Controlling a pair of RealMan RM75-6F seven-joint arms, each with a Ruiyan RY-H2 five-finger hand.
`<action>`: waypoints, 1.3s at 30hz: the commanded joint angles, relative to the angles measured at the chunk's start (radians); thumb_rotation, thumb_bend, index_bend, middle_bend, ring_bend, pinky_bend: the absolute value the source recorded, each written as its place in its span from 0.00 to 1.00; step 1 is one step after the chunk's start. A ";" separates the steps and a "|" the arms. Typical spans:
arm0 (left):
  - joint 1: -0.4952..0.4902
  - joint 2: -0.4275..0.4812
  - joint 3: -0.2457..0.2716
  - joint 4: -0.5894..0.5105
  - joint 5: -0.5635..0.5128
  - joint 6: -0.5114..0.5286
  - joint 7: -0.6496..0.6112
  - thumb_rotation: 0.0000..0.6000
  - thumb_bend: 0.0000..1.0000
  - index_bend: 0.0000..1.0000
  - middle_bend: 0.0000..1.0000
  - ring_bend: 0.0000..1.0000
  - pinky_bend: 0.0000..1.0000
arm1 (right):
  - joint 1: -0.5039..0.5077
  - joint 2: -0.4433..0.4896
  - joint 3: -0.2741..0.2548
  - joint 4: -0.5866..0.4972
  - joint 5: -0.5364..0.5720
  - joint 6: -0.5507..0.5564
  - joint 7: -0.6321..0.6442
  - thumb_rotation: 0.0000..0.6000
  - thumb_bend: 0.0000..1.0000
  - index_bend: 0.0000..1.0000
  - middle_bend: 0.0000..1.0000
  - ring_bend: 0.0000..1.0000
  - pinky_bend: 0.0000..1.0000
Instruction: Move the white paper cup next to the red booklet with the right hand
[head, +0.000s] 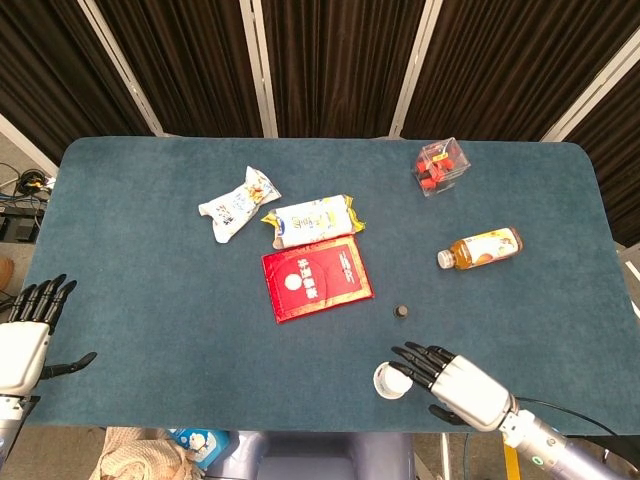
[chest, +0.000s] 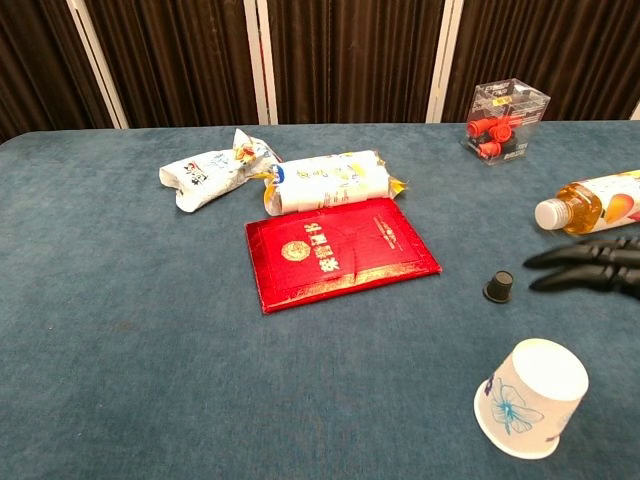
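Note:
The white paper cup (head: 391, 380) stands upside down near the table's front edge, with a blue flower print showing in the chest view (chest: 528, 399). The red booklet (head: 316, 278) lies flat at mid-table, to the cup's far left (chest: 338, 252). My right hand (head: 452, 382) hovers just right of the cup, holding nothing; its dark fingers (chest: 588, 266) are spread and point left, above and beyond the cup, apart from it. My left hand (head: 24, 338) stays off the table's left front corner with fingers spread and empty.
A small black cap (head: 401, 312) sits between cup and booklet. An orange drink bottle (head: 482, 248) lies to the right. A clear box (head: 441, 166) of red pieces stands at the back right. Two snack packs (head: 237, 204) (head: 311, 220) lie behind the booklet.

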 joint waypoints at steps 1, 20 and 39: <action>-0.001 0.001 0.000 -0.001 -0.002 -0.003 -0.002 1.00 0.00 0.00 0.00 0.00 0.02 | 0.014 -0.020 -0.019 -0.020 0.020 -0.055 -0.045 1.00 0.33 0.00 0.00 0.05 0.25; -0.003 0.003 0.001 -0.006 -0.007 -0.012 -0.003 1.00 0.00 0.00 0.00 0.00 0.02 | 0.018 -0.130 0.008 -0.010 0.201 -0.173 -0.190 1.00 0.33 0.05 0.03 0.11 0.34; -0.002 0.003 0.000 -0.011 -0.010 -0.009 -0.008 1.00 0.00 0.00 0.00 0.00 0.02 | 0.028 -0.162 0.017 -0.020 0.243 -0.135 -0.231 1.00 0.42 0.46 0.37 0.42 0.55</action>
